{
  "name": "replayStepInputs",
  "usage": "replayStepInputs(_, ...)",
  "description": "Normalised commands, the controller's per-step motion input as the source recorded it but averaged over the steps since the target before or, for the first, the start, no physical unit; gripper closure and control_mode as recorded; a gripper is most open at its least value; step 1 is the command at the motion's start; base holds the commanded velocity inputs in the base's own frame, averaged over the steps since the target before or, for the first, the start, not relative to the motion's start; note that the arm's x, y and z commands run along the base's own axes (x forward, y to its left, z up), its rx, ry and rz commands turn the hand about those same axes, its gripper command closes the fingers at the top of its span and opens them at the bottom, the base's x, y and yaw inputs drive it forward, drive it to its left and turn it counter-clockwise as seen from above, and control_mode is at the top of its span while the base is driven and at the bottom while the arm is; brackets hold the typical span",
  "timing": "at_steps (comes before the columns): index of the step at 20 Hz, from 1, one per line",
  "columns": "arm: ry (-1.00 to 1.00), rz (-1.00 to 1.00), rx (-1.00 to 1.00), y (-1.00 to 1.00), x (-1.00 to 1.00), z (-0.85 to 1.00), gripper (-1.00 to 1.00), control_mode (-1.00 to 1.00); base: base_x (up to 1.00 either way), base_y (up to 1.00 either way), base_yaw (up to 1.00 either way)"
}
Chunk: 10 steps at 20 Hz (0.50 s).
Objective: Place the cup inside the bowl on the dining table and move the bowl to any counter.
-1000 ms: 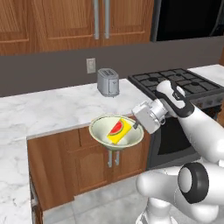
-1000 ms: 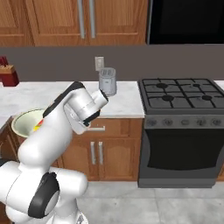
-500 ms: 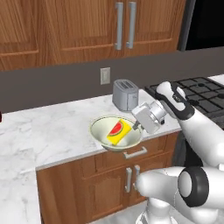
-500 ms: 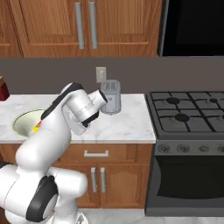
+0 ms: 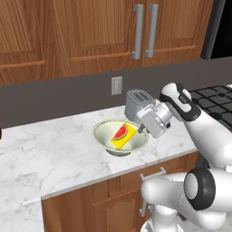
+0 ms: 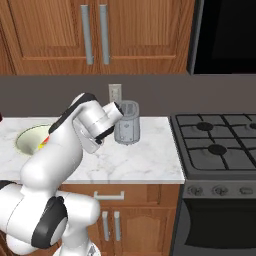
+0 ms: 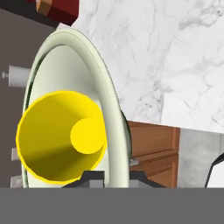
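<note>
Between views half a second apart, the whole scene shifts: the base has driven up to the white grey-veined marble tabletop [image 5: 68, 154]. The wide pale cream-green bowl [image 5: 105, 136], clamped at its rim by the fingers [image 7: 93, 176], now sits over the marble. The small yellow cylindrical cup [image 5: 123, 136] lies inside, just beyond the fingers. Setting down appears imminent.

Brown wall cabinets [image 5: 90, 31], grey backsplash [image 6: 225, 95], wall outlet [image 5: 117, 85], toaster [image 6: 127, 129], gas stove [image 6: 220, 145]
</note>
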Motion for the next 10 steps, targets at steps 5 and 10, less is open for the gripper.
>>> replayStepInputs(5, 0.00, 0.00, 0.00, 0.00, 0.00, 0.00, 1.00, 1.00, 0.32, 0.34, 0.00)
replayStepInputs(10, 0.00, 0.00, 0.00, 0.00, 0.00, 0.00, 1.00, 1.00, 0.25, 0.17, 0.00)
